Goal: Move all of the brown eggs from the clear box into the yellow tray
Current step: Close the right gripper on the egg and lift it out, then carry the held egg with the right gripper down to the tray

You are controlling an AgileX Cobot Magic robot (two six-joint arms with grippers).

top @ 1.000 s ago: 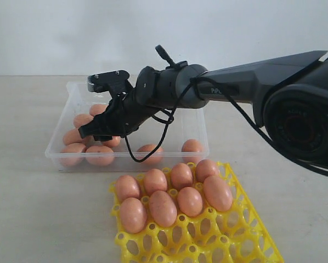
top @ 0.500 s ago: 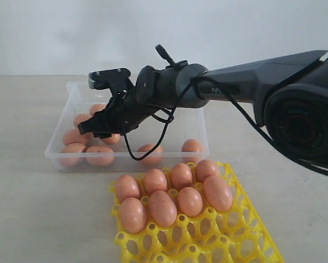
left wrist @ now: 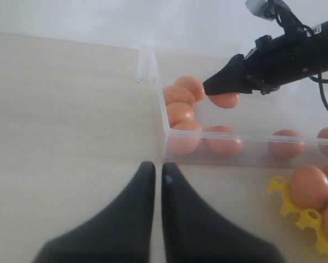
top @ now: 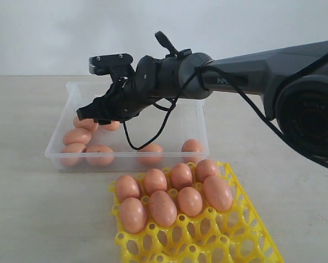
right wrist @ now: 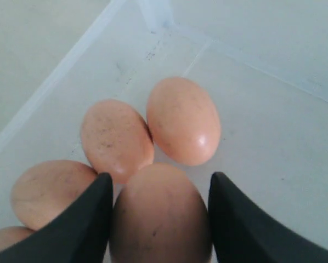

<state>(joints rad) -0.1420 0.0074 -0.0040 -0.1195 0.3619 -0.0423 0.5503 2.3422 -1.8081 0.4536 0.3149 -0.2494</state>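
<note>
Right tool (top: 94, 114) has lifted since a second ago, now up near rim height of the clear box (top: 203, 131). It is clamped on one egg (right wrist: 159, 219), a finger touching each side. The egg's long axis runs along the fingers, the far end poking out past the tips. Other brown eggs (top: 87, 149) lie on the box floor below, mostly at the left end. Key relation: the yellow tray (top: 219, 235) lies toward the camera and to the right of the tool, just outside the box's front wall. Eight eggs fill its back cups; the front cups are open. Right arm does the carry. Left tool (left wrist: 156, 170) is pinched together, empty, over the bench (top: 27, 208) outside the box.
</note>
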